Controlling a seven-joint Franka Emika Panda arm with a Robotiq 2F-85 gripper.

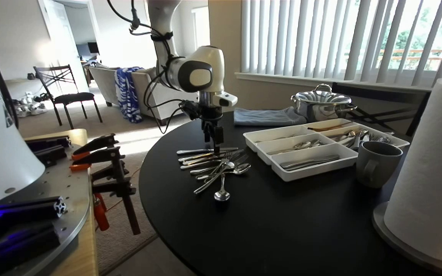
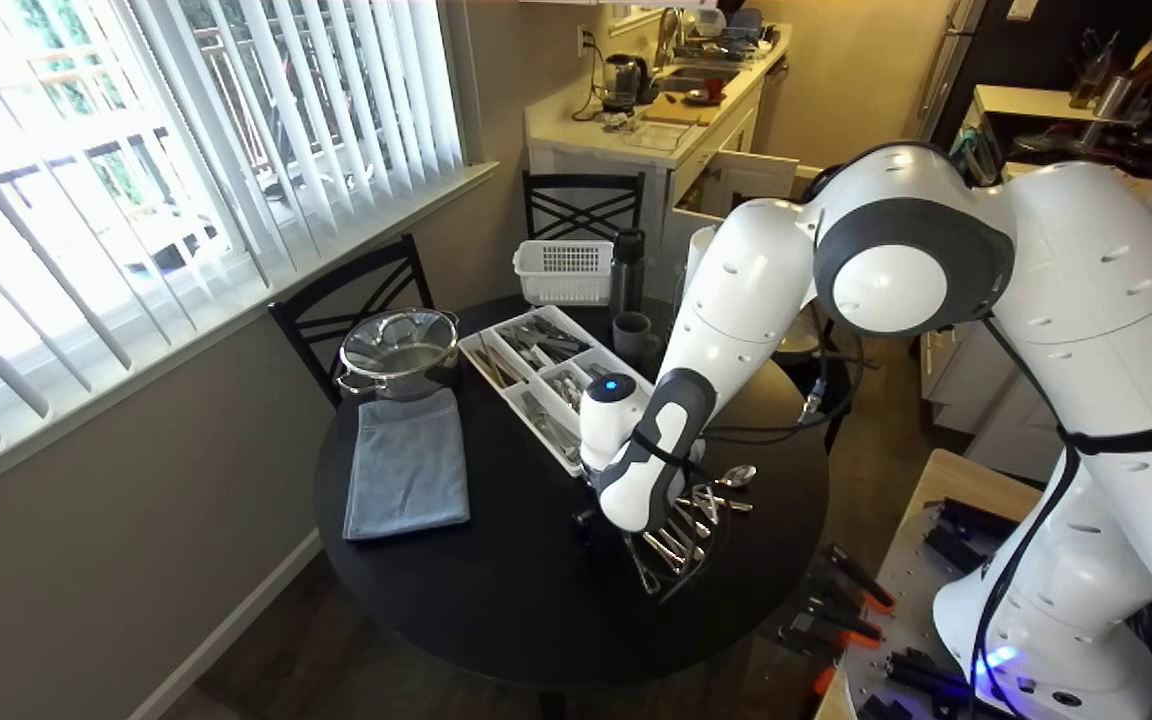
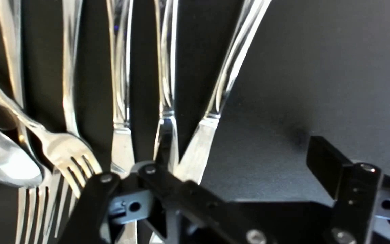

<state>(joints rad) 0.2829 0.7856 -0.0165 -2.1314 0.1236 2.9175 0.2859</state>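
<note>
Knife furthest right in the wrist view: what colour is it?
Silver, with a shiny handle; the knife shows best in the wrist view.

Gripper (image 3: pixel 239 157) black. Arm (image 2: pixel 746 290) white, dark grey joint bands (image 2: pixel 971 245), blue light (image 2: pixel 998 660) at the base (image 2: pixel 1051 590). Cutlery (image 3: pixel 122 145) silver. Table (image 1: pixel 282 222) black, tray (image 1: pixel 313 168) white, mug (image 1: pixel 382 165) grey, cloth (image 2: pixel 408 465) plain grey-blue, pot (image 1: pixel 317 111) silver, paper roll (image 1: pixel 428 172) white. Clamps (image 1: pixel 115 187) black with orange parts (image 1: pixel 102 216). Chairs (image 1: pixel 73 98) black. Throw (image 1: pixel 128 99) on the beige sofa (image 1: pixel 104 78): blue and white pattern, motif too far off to make out.
</note>
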